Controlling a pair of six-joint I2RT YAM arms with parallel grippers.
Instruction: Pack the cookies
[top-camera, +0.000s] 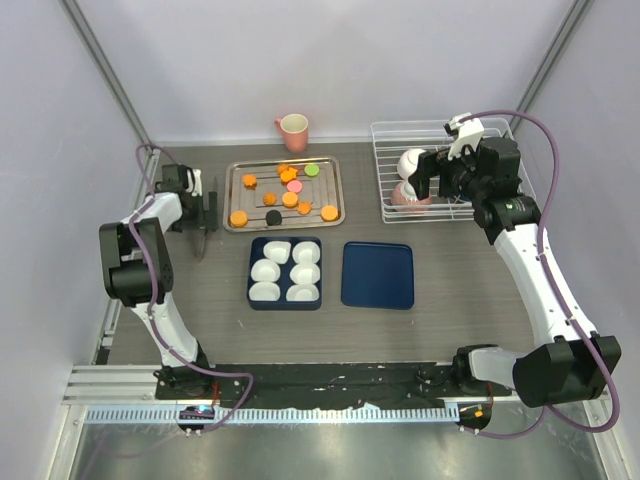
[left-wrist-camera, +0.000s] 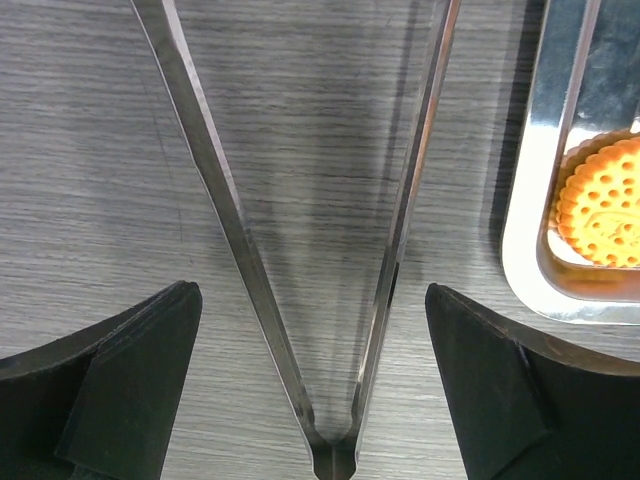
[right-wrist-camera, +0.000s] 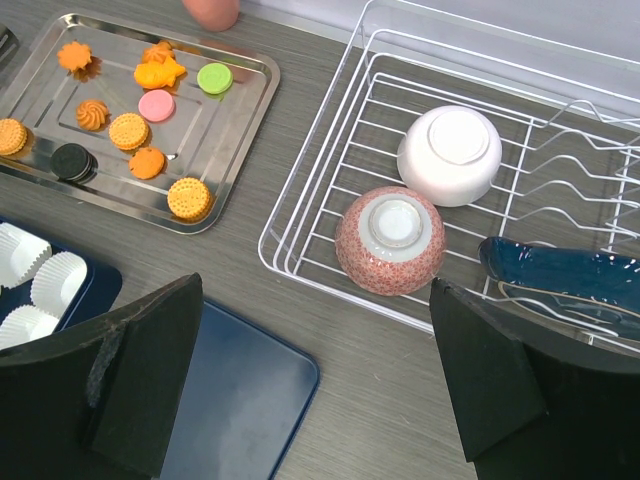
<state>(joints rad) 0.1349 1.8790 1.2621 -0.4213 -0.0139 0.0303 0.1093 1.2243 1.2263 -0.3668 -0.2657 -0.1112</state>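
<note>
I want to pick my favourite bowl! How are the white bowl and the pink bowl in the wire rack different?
The white bowl is plain all over; the pink bowl is speckled, with a white ring on its base. The white bowl sits deeper in the wire rack; the pink bowl sits nearer the rack's edge on the robot's side. Both are round and lie upside down in the rack.
</note>
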